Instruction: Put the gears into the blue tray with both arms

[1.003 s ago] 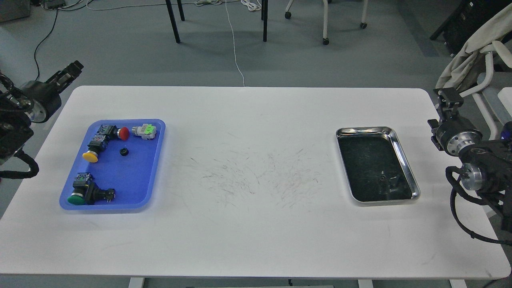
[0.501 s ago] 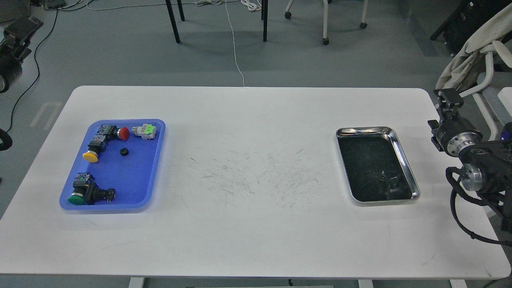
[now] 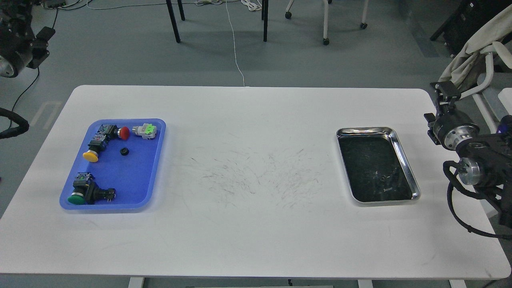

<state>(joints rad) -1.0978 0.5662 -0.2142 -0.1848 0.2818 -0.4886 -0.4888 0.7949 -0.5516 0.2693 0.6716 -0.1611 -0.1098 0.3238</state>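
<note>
Head view shows our left tool (image 3: 40,34) raised off the far-left corner, clear of the tabletop (image 3: 256,224), and our right tool (image 3: 443,89) hanging just past the right edge. Both are dark and small here; we cannot tell whether either is spread or pressed together, and neither visibly carries anything.

What could go wrong: the steel tray (image 3: 404,154) has a dark, reflective floor, and small dark shapes near its lower middle may be gears or only reflections; we cannot tell. Black parts on that floor would be easy to miss or mis-aim at, and such a tiny part could slip from the fingers over the long carry across the tabletop. At the other end, a descent into the crowded tray could knock the switches.

The blue tray (image 3: 154,160) sits on the left of the tabletop. In it lies one gear (image 3: 124,152), a little above centre, apart from the rest. Around it are a red switch (image 3: 124,133) and a green-and-grey switch (image 3: 145,131) along the far rim, a yellow switch (image 3: 91,155) at the left, and a green switch (image 3: 78,197) with a black body (image 3: 103,194) near the front rim.
</note>
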